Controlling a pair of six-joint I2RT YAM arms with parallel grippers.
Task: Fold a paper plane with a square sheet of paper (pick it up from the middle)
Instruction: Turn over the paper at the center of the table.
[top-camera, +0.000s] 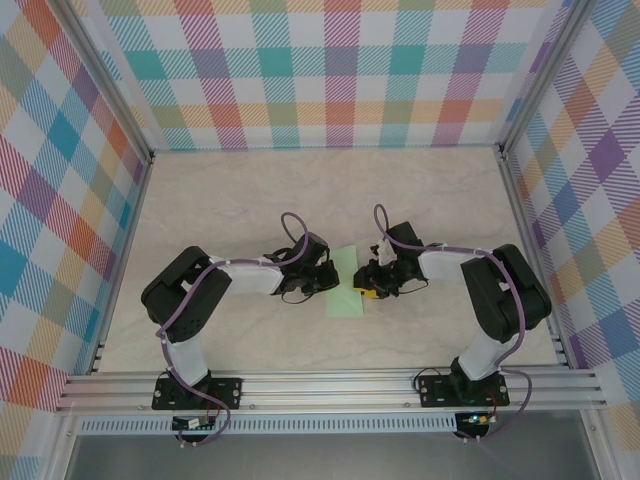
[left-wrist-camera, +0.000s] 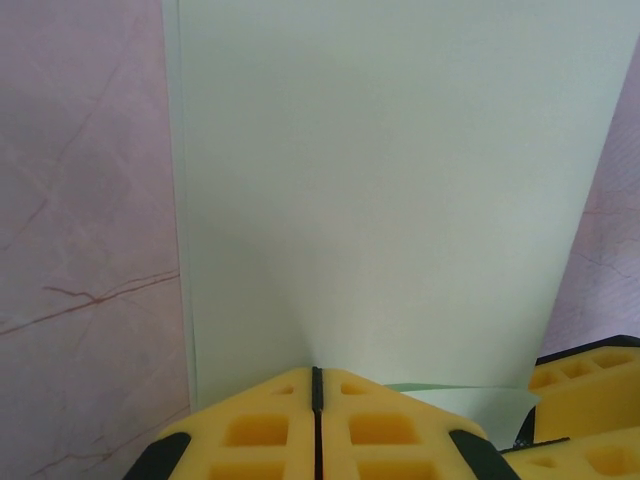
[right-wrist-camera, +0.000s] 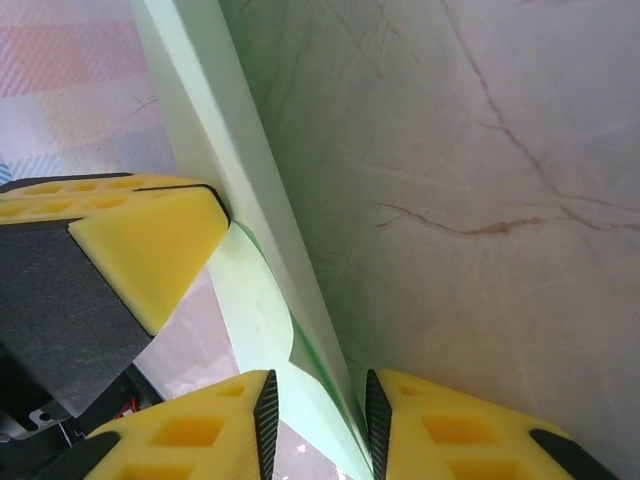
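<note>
1 plain square sheet of paper is clamped in the left gripper, the right gripper parted around its edge.

Identify each arm, the left arm and the right arm, by its black joint housings and white link sections. You will see a lilac cable looped along each arm. Black base plates sit beneath. The fingers are yellow foam with rectangular recesses, backed in black.
</note>
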